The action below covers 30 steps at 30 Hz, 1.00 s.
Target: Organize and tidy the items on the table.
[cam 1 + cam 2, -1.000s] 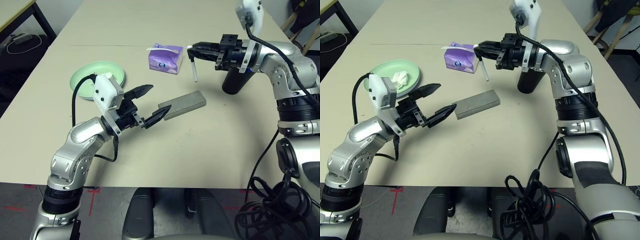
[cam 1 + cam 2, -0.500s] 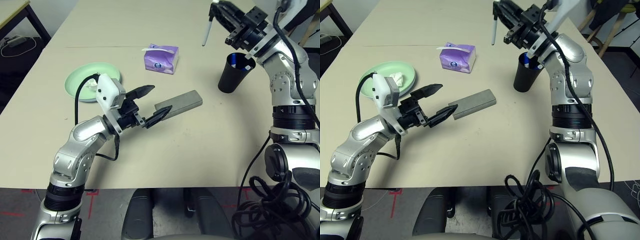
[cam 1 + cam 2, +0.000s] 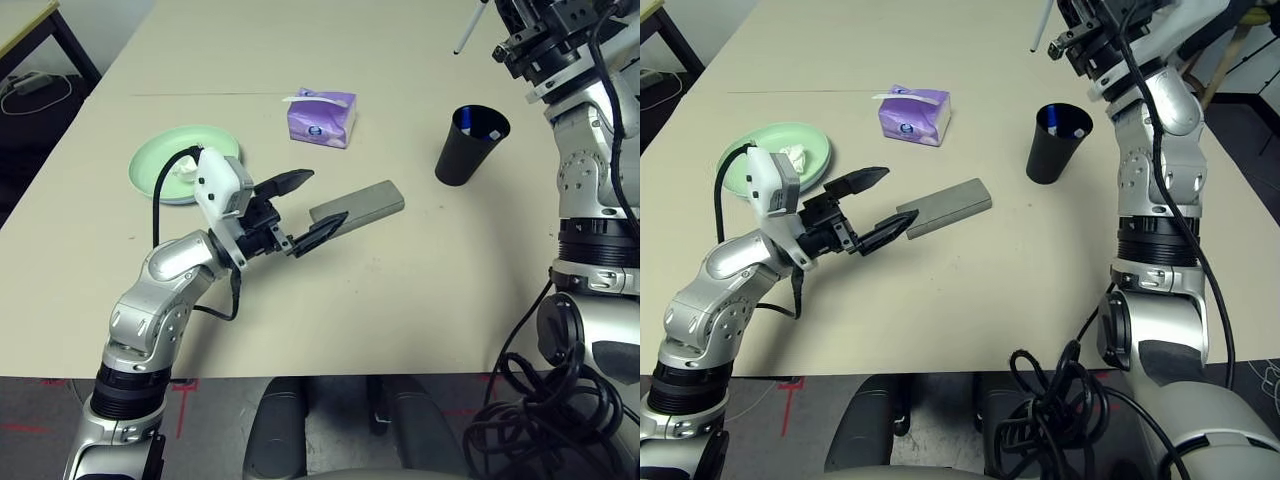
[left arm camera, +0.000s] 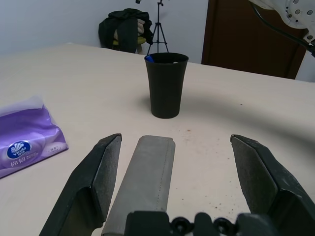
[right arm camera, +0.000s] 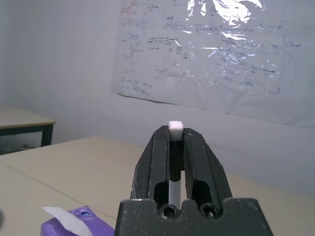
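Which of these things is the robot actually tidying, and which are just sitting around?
Being tidied: pen, black cup.
Just lying about: grey case, green plate, tissue, purple tissue box, side table.

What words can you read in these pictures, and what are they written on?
"Vinda": the blue oval logo on the purple tissue box, small but about readable.
Chinese characters beside that logo: roughly "棉韧".
Handwriting and sketches on the whiteboard sheet on the wall: too faint and blurred to read.
Grey glasses case, black cup, pale green plate: no writing that I can see.
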Available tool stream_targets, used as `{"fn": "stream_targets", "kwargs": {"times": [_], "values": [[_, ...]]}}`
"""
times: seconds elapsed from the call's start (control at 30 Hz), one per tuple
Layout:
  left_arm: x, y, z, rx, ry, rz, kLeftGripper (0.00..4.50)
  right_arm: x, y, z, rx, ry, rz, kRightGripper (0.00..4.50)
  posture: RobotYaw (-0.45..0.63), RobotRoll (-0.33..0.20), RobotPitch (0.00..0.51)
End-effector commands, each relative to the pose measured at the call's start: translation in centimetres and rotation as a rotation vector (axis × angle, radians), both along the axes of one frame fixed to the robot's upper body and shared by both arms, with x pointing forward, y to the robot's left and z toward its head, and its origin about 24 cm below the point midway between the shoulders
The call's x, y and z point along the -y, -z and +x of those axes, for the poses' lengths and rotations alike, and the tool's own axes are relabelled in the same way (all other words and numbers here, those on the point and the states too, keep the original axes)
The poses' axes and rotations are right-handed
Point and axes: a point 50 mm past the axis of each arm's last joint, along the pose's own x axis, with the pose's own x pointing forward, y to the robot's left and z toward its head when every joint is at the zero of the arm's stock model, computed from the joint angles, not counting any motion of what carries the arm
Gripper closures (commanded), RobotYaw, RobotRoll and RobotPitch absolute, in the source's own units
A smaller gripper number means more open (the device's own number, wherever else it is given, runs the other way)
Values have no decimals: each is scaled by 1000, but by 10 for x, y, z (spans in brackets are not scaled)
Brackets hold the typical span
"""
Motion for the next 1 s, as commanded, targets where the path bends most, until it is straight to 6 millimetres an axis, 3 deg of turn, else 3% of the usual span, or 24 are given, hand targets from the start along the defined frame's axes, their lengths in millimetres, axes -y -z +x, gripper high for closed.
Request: {"fn": "stream_targets", "kwargs": {"times": [0.03, 0.37, 1.0], "values": [[3, 3, 2, -13, 18, 7, 0, 10, -2, -9, 36, 53, 7, 4228, -2, 0, 167], [4, 4, 3, -19, 32, 8, 0, 22, 14, -9, -86, 165, 71, 4228, -24, 0, 178], [4, 4, 2, -21, 34, 13, 0, 9, 44, -1, -289, 149, 88, 4228, -19, 0, 179]]}}
